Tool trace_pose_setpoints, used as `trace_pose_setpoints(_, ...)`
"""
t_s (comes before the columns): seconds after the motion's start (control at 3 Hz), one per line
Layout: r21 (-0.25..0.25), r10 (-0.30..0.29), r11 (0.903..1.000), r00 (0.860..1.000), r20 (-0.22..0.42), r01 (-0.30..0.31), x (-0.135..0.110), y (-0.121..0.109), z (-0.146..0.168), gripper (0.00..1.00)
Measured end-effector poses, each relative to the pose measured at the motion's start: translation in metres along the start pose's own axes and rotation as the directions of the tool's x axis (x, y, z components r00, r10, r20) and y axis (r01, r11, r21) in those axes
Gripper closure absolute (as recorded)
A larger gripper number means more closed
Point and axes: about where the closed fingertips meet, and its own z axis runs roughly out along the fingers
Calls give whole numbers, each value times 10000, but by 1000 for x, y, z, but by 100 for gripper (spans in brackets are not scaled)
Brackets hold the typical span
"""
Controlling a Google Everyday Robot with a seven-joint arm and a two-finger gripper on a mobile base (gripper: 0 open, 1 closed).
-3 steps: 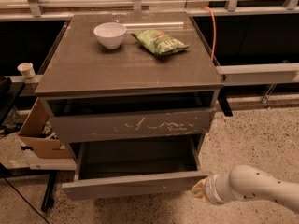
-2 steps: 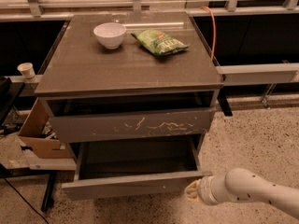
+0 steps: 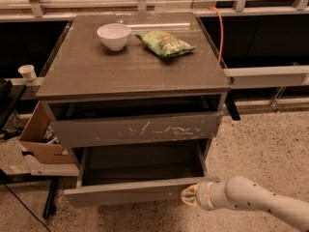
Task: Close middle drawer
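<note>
Tabletop (image 3: 130,71): grey-brown, seen from over its front edge
Bowl (image 3: 114,36): white, upright, near the back edge, left of centre
Chip bag (image 3: 165,43): green, lying flat just right of the bowl
Scratched drawer (image 3: 140,129): right under the front edge, slightly open
Middle drawer (image 3: 120,192): one level lower, pulled well out past the front edge, dark inside
Gripper (image 3: 189,196): at the right end of that lower drawer's front, below the front right corner
Cardboard box (image 3: 41,139): on the floor beyond the left edge
</note>
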Motion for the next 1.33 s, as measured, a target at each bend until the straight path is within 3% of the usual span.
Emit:
trace_pose_setpoints(0.67, 948, -776, 9926, 9969, 117, 762, 3, -25, 30, 100)
trace_pose_setpoints(1.33, 1467, -1158, 9826, 9933, 22, 1142, 6, -54, 48, 100)
